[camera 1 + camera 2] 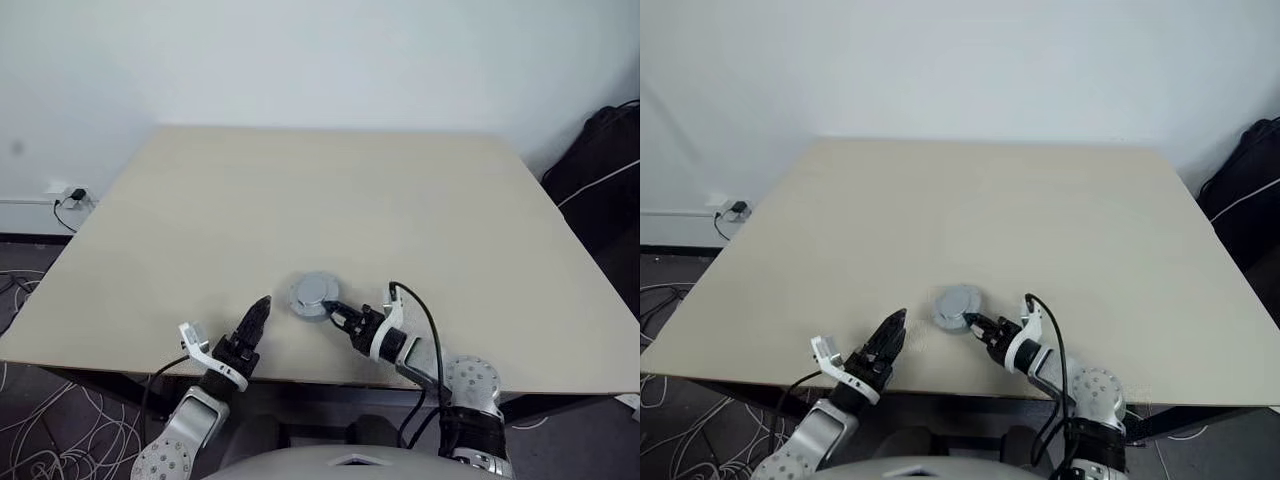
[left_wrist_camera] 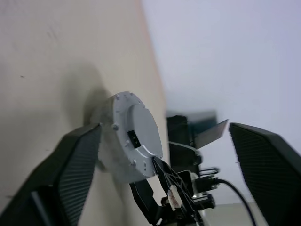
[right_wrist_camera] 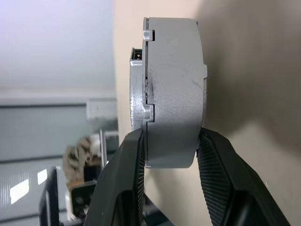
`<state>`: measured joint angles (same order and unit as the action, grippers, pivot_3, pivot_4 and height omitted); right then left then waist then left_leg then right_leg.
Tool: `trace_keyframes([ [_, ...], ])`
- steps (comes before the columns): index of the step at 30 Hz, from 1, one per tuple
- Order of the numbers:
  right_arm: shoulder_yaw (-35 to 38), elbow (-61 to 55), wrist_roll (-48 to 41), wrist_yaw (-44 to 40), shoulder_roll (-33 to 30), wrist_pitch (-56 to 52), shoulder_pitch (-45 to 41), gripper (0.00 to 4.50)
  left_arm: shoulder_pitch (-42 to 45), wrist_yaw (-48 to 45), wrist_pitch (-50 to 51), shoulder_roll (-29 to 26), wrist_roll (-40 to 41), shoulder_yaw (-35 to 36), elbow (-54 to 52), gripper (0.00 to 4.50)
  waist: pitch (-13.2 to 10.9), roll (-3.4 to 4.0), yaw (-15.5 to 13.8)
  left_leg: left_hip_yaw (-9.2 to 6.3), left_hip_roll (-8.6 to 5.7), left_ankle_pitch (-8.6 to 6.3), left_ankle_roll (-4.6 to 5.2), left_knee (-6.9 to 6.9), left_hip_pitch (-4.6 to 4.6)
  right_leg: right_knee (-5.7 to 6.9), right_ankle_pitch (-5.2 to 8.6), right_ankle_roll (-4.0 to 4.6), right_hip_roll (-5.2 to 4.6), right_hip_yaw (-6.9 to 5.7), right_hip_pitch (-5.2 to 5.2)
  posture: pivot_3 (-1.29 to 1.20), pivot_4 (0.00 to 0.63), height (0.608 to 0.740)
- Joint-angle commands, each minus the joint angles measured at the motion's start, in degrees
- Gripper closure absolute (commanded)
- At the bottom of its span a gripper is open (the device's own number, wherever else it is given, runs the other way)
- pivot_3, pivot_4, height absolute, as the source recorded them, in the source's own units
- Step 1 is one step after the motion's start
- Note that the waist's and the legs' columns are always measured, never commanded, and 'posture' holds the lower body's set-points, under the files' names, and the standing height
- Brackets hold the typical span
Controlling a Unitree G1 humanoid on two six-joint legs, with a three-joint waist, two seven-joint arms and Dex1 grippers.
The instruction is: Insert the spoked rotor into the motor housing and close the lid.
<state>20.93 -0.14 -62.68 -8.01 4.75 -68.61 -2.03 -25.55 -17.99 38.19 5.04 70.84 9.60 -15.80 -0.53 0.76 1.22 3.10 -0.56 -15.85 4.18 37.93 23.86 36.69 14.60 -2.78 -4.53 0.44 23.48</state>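
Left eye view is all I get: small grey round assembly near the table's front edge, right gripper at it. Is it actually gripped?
Observer: Yes. In the right wrist view the right gripper has its two black ribbed fingers clamped on the rim of the round grey metal motor housing.
Operator: Lid on?
Observer: The flat grey metal lid with the notched edge sits on top of the housing; the side-on wrist view shows its tabs against the housing's rim.
Operator: Left gripper?
Observer: The left gripper is wide open; its wrist view shows both fingers spread with the assembly between and beyond them, untouched.
Operator: Rotor?
Observer: Can't tell; the lid covers the housing's inside.
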Motion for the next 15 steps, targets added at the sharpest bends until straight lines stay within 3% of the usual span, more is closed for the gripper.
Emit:
trace_keyframes([
  [1,0.3,-5.6,-6.8,0.8,2.7,0.7,-1.5,3.20,0.9,0.4,-0.6,5.4,4.3,-1.9,0.0,0.00,0.0,-0.04,0.1,0.00,0.01,0.00,0.00,0.00,0.00,0.00,0.00,0.00,0.03,0.00,0.00,0.00,0.000,0.740],
  [15,-4.9,-9.1,-16.4,6.0,0.2,-0.9,0.5,3.20,3.9,-0.5,-0.7,4.0,10.6,-5.5,3.3,0.00,-0.1,-0.11,0.1,0.01,0.02,0.19,0.34,0.10,-0.03,0.03,0.00,-0.01,0.19,-0.01,-0.08,0.00,0.000,0.740],
])
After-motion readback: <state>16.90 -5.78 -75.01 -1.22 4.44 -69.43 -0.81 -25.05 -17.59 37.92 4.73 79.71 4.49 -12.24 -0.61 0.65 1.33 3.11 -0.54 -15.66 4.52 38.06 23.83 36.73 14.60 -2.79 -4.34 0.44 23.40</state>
